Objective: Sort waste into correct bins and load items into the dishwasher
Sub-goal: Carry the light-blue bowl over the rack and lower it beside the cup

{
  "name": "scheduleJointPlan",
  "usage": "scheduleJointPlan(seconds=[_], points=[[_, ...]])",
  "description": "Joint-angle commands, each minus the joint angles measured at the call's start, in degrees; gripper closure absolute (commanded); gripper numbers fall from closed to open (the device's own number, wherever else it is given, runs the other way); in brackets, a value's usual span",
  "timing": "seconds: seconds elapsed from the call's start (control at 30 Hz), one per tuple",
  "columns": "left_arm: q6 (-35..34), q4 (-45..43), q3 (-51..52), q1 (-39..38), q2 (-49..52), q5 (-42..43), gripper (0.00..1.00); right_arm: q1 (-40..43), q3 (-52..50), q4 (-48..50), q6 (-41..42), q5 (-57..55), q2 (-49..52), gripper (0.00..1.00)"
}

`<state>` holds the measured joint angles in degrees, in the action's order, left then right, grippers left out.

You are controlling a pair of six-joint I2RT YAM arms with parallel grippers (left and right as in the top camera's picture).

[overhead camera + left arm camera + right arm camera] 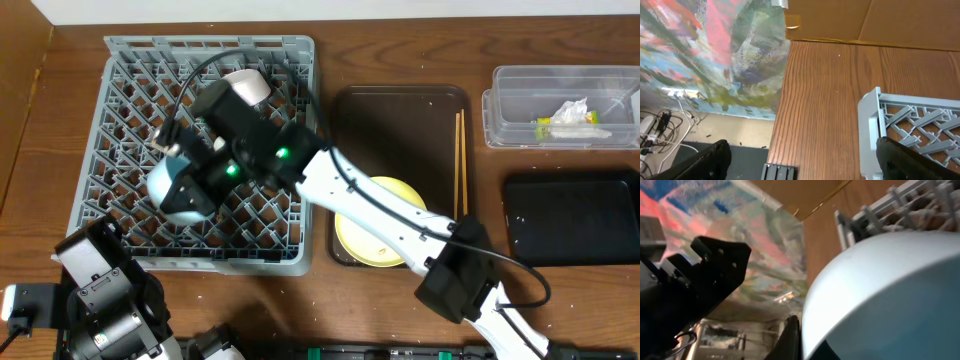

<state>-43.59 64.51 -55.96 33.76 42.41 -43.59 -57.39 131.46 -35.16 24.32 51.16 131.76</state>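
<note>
The grey dish rack (130, 90) fills the left of the table. My right gripper (207, 178) reaches over it and is shut on the light-blue bowl (180, 195), held tilted just above the rack's front pegs. In the right wrist view the bowl (880, 290) fills the lower right of the frame, with one finger (792, 337) against its rim. A white rounded dish (248, 84) sits in the rack's far part, half hidden by the arm. The pale-yellow plate (375, 240) and the chopsticks (460, 160) lie on the dark-brown tray (400, 110). My left gripper (802, 162) is open and empty by the rack's corner (870, 125).
The clear tub (520, 125) at the back right holds the green-yellow wrapper (545, 127) and the white tissue (572, 113). The black tub (575, 218) lies in front of it. The left arm (100, 300) rests at the table's front left corner.
</note>
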Motion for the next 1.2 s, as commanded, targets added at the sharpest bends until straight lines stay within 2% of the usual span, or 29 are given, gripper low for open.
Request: scheduleJointPlan(seconds=[0.0, 0.27, 0.43, 0.63, 0.87, 0.97, 1.07, 1.17], points=[[-1.29, 0.44, -0.90, 0.42, -0.07, -0.13, 0.06, -0.31, -2.10, 2.45, 4.48, 1.25, -0.13, 0.99], [-1.29, 0.42, -0.90, 0.42, -0.07, -0.13, 0.06, -0.28, -8.57, 8.31, 7.74, 1.60, -0.13, 0.99], [-1.29, 0.42, -0.90, 0.42, -0.07, -0.13, 0.06, -0.63, -14.27, 20.72, 13.40, 5.88, -0.11, 0.99], [-1.29, 0.42, -0.90, 0.42, -0.07, -0.13, 0.06, -0.79, -20.76, 31.69, 22.21, 5.46, -0.11, 0.99], [-1.29, 0.42, -0.90, 0.42, -0.07, -0.13, 0.06, 1.14, -28.11, 33.31, 29.18, 1.31, -0.11, 0.99], [-1.29, 0.42, -0.90, 0.42, -0.07, -0.13, 0.06, 2.47, -30.29, 35.28, 29.70, 1.70, -0.11, 0.99], [-1.29, 0.42, -0.90, 0.42, -0.07, -0.13, 0.06, 3.45, -31.54, 41.18, 30.12, 4.72, -0.11, 0.99], [-1.29, 0.44, -0.90, 0.42, -0.07, -0.13, 0.06, 3.87, -31.69, 44.96, 35.54, 5.27, -0.11, 0.99]])
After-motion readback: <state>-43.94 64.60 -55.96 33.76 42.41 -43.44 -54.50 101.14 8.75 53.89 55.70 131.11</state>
